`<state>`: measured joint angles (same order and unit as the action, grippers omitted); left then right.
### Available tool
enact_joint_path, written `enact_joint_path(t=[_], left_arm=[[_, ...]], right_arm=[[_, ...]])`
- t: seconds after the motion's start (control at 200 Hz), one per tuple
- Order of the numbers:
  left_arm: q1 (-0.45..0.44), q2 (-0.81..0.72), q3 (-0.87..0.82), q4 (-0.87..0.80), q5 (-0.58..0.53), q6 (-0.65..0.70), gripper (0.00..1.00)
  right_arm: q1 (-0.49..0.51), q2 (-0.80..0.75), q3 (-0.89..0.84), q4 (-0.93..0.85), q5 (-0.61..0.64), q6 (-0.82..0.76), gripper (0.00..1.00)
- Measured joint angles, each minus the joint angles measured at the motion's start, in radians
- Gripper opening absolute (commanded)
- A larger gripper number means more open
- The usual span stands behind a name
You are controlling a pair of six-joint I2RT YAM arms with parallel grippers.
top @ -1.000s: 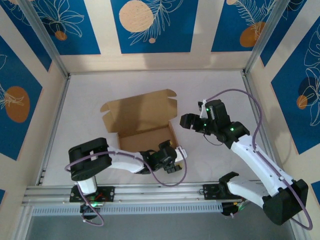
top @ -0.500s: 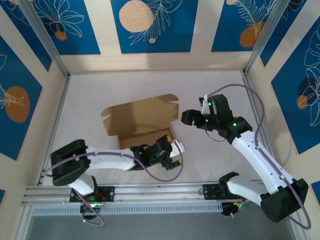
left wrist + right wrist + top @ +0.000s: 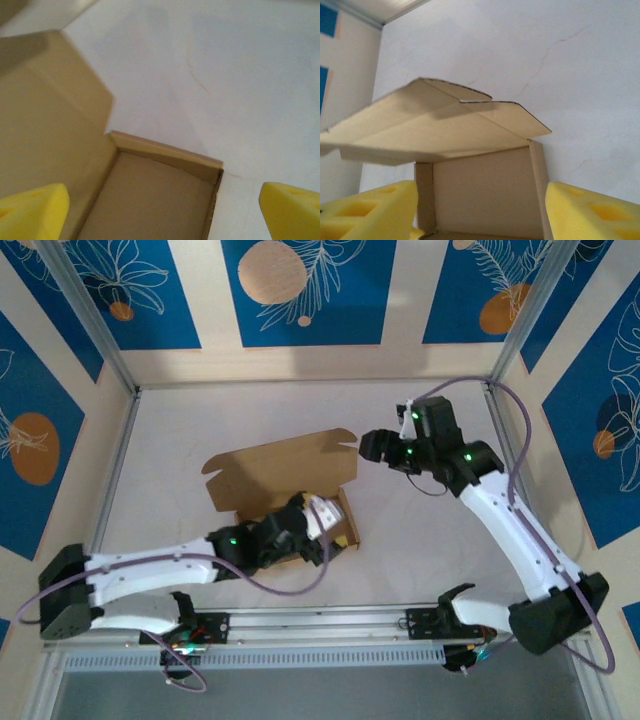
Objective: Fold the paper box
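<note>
We have the paper box (image 3: 281, 468) half formed on the table (image 3: 200, 410), and both tools are set up around it, neither one gripping. The left gripper (image 3: 324, 524) hangs over the near right corner of the tray (image 3: 262, 517), jaws spread wide. In its wrist view the two yellow fingertips (image 3: 31, 210) sit at the lower corners, and the tray floor and its far wall lie ahead and between them. We judge it is there to pin the tray or press a side wall upright while the top is worked.

The right gripper (image 3: 369, 447) hovers just beside the right end of the lid (image 3: 290, 462), only partly open. Its foam pads (image 3: 592, 212) flank a tray wall straight ahead, and the lid (image 3: 440, 125) leans over above and in front of it. The lid stands raised, hinged along the far side of the tray, its rounded tabs pointing towards the right gripper. We think the opening gives room to slip a pad behind the lid's edge and push it down.

We judge the folding about midway: walls up, lid not closed, tabs not tucked. The main risk we see is the light card sliding away under a one-sided push
</note>
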<state>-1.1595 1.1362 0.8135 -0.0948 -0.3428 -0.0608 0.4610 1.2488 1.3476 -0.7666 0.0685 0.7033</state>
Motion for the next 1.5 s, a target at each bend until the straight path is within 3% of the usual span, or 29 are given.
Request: enact_joint_path(t=[0.145,0.305,0.44,0.605,1.081,1.261,1.411,1.501], left_arm=[[0.109,-0.172,0.034,-0.177,-0.033,-0.235,0.96],[0.207,-0.300,0.034,-0.410,-0.032,-0.472,0.96],[0.296,-0.383,-0.018,-0.533,-0.025,-0.592,0.96],[0.379,-0.455,-0.080,-0.609,0.006,-0.666,0.96],[0.403,-0.560,-0.130,-0.673,-0.014,-0.687,0.97],[0.457,-0.505,-0.064,-0.687,-0.077,-0.581,0.97],[0.555,-0.480,-0.003,-0.628,-0.083,-0.432,0.97],[0.615,-0.479,0.003,-0.586,-0.069,-0.336,0.96]], right_arm=[[0.074,0.187,0.266,-0.146,0.078,0.161,0.66],[0.081,0.315,0.414,-0.254,0.075,0.318,0.74],[0.129,0.443,0.599,-0.362,0.050,0.456,0.80],[0.189,0.507,0.653,-0.378,0.003,0.628,0.84],[0.218,0.681,0.755,-0.348,-0.010,0.899,0.77],[0.201,0.672,0.755,-0.337,0.006,0.840,0.78],[0.144,0.616,0.742,-0.296,-0.010,0.527,0.81],[0.089,0.511,0.625,-0.208,-0.029,0.280,0.84]])
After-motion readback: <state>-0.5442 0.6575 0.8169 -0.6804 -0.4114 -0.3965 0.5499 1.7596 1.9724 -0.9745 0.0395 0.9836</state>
